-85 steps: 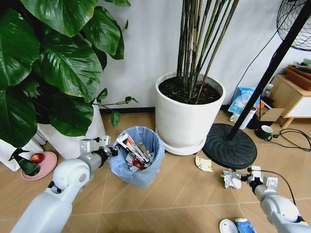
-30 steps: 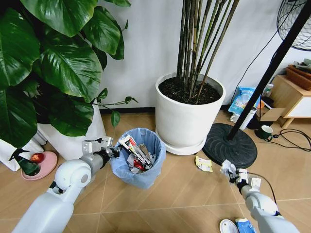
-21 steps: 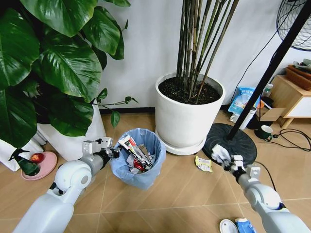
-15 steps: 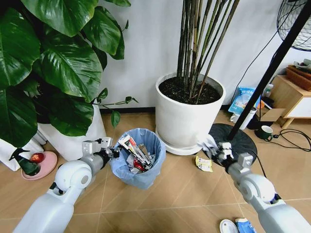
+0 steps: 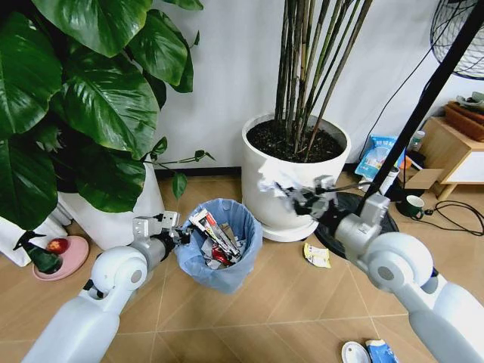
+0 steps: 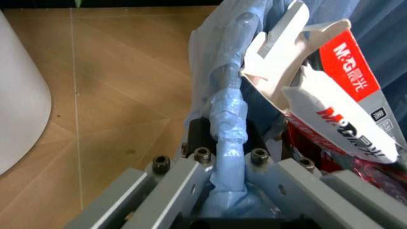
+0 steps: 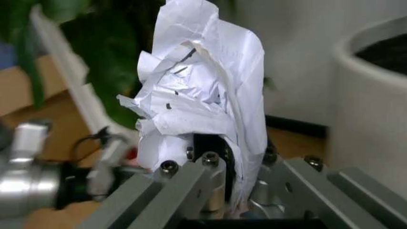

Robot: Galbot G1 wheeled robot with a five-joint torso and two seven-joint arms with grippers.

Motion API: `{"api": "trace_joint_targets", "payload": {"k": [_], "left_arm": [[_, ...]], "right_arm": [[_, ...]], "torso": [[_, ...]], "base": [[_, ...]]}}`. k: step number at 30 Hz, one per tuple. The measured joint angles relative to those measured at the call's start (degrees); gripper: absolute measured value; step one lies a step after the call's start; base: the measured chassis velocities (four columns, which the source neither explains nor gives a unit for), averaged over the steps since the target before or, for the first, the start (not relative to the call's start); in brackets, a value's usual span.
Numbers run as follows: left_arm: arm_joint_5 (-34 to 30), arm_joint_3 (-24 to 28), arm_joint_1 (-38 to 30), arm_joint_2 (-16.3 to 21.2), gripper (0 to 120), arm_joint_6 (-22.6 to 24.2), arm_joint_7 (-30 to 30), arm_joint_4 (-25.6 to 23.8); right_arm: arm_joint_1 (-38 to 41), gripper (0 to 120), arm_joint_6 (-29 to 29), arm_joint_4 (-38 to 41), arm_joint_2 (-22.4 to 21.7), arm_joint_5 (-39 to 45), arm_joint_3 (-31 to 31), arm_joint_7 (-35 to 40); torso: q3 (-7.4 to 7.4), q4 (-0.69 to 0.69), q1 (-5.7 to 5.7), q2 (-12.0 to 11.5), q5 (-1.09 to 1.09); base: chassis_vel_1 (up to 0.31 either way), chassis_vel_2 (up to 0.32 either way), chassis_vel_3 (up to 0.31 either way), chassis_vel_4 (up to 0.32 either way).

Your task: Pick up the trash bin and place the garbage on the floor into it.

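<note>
The left hand (image 5: pixel 175 236) is reaching in low from the near left, clamping the blue-lined rim of the trash bin (image 5: pixel 221 246), which is sitting on the floor (image 5: pixel 287 295) between the two plant pots. To its right, the right hand (image 5: pixel 291 195) is hanging raised before the white plant pot (image 5: pixel 291 178), pinching crumpled white paper (image 7: pixel 203 102). The carrying step is underway; next, I judge, the paper needs bringing over the bin's mouth and releasing. A yellow wrapper (image 5: pixel 317 255) is lying further right.
</note>
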Motion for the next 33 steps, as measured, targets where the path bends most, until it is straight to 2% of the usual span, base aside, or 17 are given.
{"api": "trace_joint_targets", "payload": {"k": [5,11,15,17,19,21,23,24,27,29,32,33], "left_arm": [[-0.2,0.1,-0.6,-0.3,0,0.0,0.0,0.5],[-0.4,0.1,-0.7,-0.4,0,0.0,0.1,0.8],[-0.4,-0.1,-0.9,-0.5,0,0.0,0.2,1.0],[-0.4,-0.1,-0.9,-0.5,0,0.0,0.3,1.0],[-0.4,-0.1,-1.0,-0.6,0,0.0,0.4,1.0],[-0.4,-0.1,-1.1,-0.7,0,0.0,0.4,1.1],[-0.4,-0.1,-1.1,-0.8,0,0.0,0.4,1.2],[-0.4,-0.1,-1.1,-0.8,0,0.0,0.4,1.2],[-0.4,-0.1,-1.1,-0.8,0,0.0,0.5,1.2],[-0.4,-0.1,-1.2,-0.8,0,0.0,0.5,1.2],[-0.4,-0.2,-1.2,-0.8,0,0.0,0.6,1.2],[-0.4,-0.2,-1.2,-0.8,0,0.0,0.6,1.2]], "right_arm": [[3.2,0,-0.5,-0.2,0.4,0.7,-6.8,0.9],[3.8,0,-1.2,-2.0,1.1,-0.3,-10.0,1.2],[3.8,18,-1.4,-3.2,1.5,-1.2,-10.9,1.3],[3.8,20,-1.4,-3.3,1.5,-1.3,-11.0,1.3],[3.8,33,-1.5,-3.5,1.5,-1.6,-11.2,1.3],[3.8,36,-1.5,-3.5,1.6,-1.7,-11.3,1.3],[3.8,46,-1.5,-3.7,1.6,-1.9,-11.3,1.2],[3.8,46,-1.5,-3.7,1.6,-1.9,-11.3,1.2],[3.6,61,-1.5,-3.8,1.6,-2.2,-11.3,1.2],[3.6,63,-1.5,-3.8,1.6,-2.2,-11.3,1.2],[3.6,79,-1.5,-4.1,1.7,-2.4,-11.3,1.2],[3.6,79,-1.5,-4.1,1.7,-2.4,-11.3,1.2]], "torso": [[0.00,0.00,0.00,0.0,0.00],[0.00,-0.01,0.00,0.0,0.00],[0.00,0.00,0.00,0.0,0.00],[0.00,0.00,0.00,0.0,0.00],[0.00,-0.01,0.00,0.0,0.00],[0.00,-0.01,0.00,0.0,0.00],[0.00,0.00,0.00,0.0,0.00],[0.00,0.00,0.00,0.0,0.00],[0.00,-0.01,0.00,0.0,0.00],[0.00,-0.01,0.00,0.0,0.00],[0.00,-0.01,0.00,0.0,0.00],[0.00,-0.01,0.00,0.0,0.00]], "base": [[0.000,0.000,0.000,0.000],[0.000,0.000,0.000,0.000],[0.000,0.000,0.000,0.000],[0.000,0.000,0.000,0.000],[0.000,0.000,0.000,0.000],[0.000,0.000,0.000,0.000],[0.000,0.000,0.000,0.000],[0.000,0.000,0.000,0.000],[0.000,0.000,0.000,0.000],[0.000,0.000,0.000,0.000],[0.000,0.000,0.000,0.000],[0.000,0.000,0.000,0.000]]}}
